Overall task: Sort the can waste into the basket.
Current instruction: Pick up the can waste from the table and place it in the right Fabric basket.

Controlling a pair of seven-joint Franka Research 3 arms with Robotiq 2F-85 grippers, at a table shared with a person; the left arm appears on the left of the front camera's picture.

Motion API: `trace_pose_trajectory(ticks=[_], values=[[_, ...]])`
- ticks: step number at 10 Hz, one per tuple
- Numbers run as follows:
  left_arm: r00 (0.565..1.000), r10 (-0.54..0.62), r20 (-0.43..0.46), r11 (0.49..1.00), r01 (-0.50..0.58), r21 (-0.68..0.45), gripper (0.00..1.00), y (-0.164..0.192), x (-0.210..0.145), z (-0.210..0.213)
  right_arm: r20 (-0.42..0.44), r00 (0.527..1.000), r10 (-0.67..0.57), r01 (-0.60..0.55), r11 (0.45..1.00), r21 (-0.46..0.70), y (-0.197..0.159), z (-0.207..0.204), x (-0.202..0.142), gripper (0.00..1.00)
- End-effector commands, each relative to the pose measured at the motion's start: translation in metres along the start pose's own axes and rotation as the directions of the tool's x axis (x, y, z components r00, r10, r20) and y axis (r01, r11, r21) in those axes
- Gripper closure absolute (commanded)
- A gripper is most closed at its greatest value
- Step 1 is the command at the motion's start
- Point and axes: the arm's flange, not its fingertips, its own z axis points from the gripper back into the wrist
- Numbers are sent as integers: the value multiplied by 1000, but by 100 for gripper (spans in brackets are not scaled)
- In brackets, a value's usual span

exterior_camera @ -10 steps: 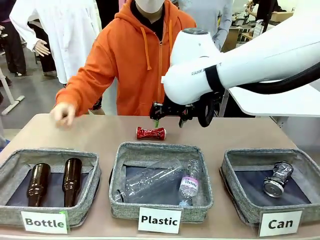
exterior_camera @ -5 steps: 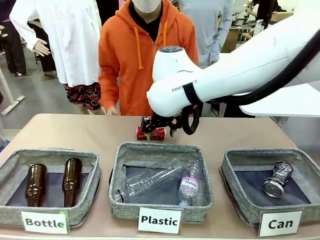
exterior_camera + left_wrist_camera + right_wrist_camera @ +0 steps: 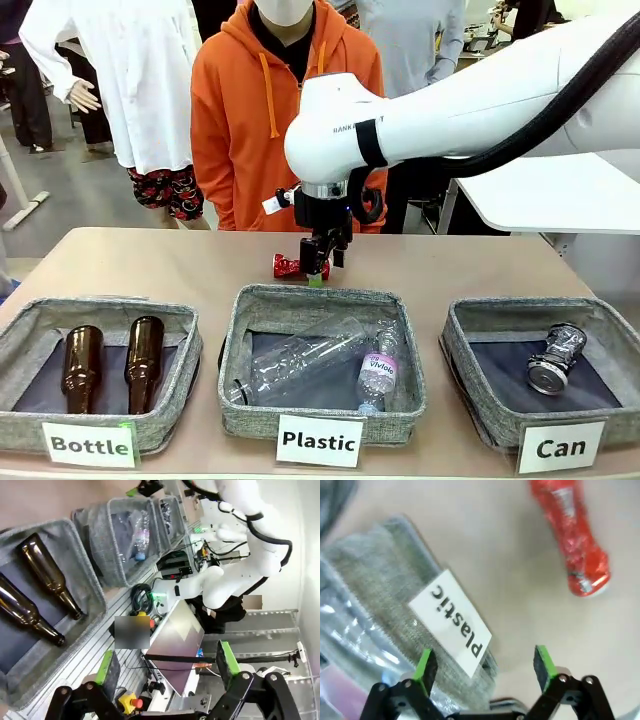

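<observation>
Your right tool (image 3: 321, 275) hung wide open & empty, w/ the shiny red crushed metal can (image 3: 572, 545) on the table (image 3: 150, 260) just ahead of it. Prob. light, thin, slick: take the pinched waist.

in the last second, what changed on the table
The right gripper swung toward the robot's left and turned downward, open, by the red can. The person drew a hand back off the table. The red can, the silver can in the Can basket and the brown bottles stayed put.
</observation>
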Motion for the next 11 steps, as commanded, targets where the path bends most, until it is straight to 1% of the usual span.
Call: trace_pose_trajectory(ticks=[1, 2, 3, 4, 6, 7, 8, 9, 10, 11], values=[[997, 53, 53, 999, -53, 9, 0, 14, 5, -9, -20, 933, 361, -361, 933, -3, -9, -4, 4, 0], [992, 105, 74, 994, -107, 32, 0, 30, 11, -18, 20, 934, 357, -354, 932, -78, -8, -5, 2, 0], [983, 161, 90, 983, -168, 78, 0, 44, 16, -23, 49, 967, 251, -243, 962, -125, -5, -2, -1, 0], [998, 54, 37, 998, -55, 27, 0, 22, 5, -6, -9, 959, 283, -283, 959, -30, 1, -2, 6, 0], [998, 54, 37, 998, -55, 27, 0, 22, 5, -6, -9, 959, 283, -283, 959, -30, 1, -2, 6, 0], [998, 54, 37, 998, -55, 27, 0, 22, 5, -6, -1, 954, 298, -298, 953, -58, -2, -3, 9, 0], [998, 54, 37, 998, -55, 27, 0, 22, 5, -6, 105, 902, 418, -402, 904, -145, -7, -4, 4, 0], [998, 54, 37, 998, -55, 27, 0, 22, 5, -6, 139, 866, 480, -450, 870, -200, -14, -5, 3, 0], [998, 54, 37, 998, -55, 27, 0, 22, 5, -6, 151, 845, 514, -469, 846, -255, -23, -7, 3, 0], [998, 54, 37, 998, -55, 27, 0, 22, 5, -6, 159, 831, 533, -487, 836, -255, -30, -11, 4, 0]])
